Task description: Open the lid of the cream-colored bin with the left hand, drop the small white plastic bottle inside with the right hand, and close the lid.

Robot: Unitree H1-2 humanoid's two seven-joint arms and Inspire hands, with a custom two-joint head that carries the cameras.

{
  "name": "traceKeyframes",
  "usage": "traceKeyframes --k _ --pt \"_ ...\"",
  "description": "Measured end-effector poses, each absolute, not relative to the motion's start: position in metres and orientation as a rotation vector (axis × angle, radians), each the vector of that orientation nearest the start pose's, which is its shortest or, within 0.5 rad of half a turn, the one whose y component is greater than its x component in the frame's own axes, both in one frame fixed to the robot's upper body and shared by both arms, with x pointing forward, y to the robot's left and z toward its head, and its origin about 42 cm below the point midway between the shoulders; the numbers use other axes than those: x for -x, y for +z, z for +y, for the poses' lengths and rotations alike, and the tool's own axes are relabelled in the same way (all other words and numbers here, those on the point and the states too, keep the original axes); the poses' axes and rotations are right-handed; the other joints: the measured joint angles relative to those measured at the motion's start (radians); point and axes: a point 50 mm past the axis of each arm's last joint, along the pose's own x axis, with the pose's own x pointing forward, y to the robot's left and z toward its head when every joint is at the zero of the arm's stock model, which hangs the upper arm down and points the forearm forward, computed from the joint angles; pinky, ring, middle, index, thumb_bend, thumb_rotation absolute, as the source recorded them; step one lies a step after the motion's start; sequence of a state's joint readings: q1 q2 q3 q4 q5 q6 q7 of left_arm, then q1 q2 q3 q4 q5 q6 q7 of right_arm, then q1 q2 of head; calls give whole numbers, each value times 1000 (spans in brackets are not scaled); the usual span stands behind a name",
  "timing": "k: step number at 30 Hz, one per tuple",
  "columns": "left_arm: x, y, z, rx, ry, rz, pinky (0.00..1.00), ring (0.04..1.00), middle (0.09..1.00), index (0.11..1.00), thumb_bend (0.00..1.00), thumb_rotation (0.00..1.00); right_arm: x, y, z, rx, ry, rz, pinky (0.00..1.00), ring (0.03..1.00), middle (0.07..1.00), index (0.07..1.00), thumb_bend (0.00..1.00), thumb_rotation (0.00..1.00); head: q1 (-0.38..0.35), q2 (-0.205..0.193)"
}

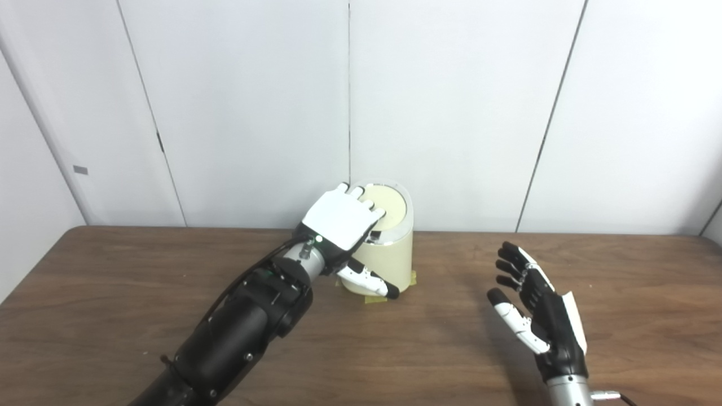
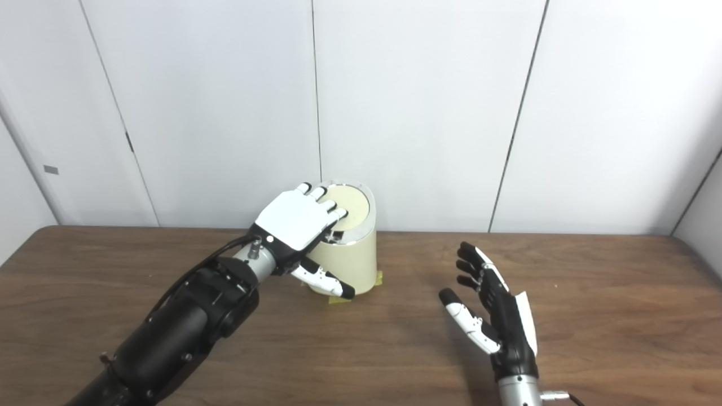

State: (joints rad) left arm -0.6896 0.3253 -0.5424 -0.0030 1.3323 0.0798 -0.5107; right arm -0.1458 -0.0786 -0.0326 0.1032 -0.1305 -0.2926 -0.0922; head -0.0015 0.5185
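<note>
A cream-colored bin (image 1: 384, 248) is standing upright at the back of a wooden table (image 1: 113, 293), lid (image 1: 389, 206) lying flat. The left hand (image 1: 338, 220) is resting spread on the lid; the right hand (image 1: 533, 307) is hovering open, empty. White wall panels (image 1: 451, 101) are rising behind.

L hand (image 1: 341, 220) blocks bin (image 1: 389, 259) top; table (image 1: 113, 293) free.

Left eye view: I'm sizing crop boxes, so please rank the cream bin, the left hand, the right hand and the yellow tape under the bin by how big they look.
1-2. left hand and right hand: look alike; the right one is nearer the camera, so unranked.
3. cream bin.
4. yellow tape, smallest.
</note>
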Motion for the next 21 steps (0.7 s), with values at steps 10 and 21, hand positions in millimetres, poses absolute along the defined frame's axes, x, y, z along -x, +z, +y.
traceKeyframes --k 10,21 --pt "-420 272 133 -1871 -405 -381 1000 1000 995 976 985 1000 -328 131 -236 209 -71 -338 746 818 846 847 461 570 -2 -6" --pt "-407 284 137 -1807 -427 -329 1000 1000 998 979 931 1000 -328 131 -236 209 -78 -339 745 819 850 845 439 561 -2 0"
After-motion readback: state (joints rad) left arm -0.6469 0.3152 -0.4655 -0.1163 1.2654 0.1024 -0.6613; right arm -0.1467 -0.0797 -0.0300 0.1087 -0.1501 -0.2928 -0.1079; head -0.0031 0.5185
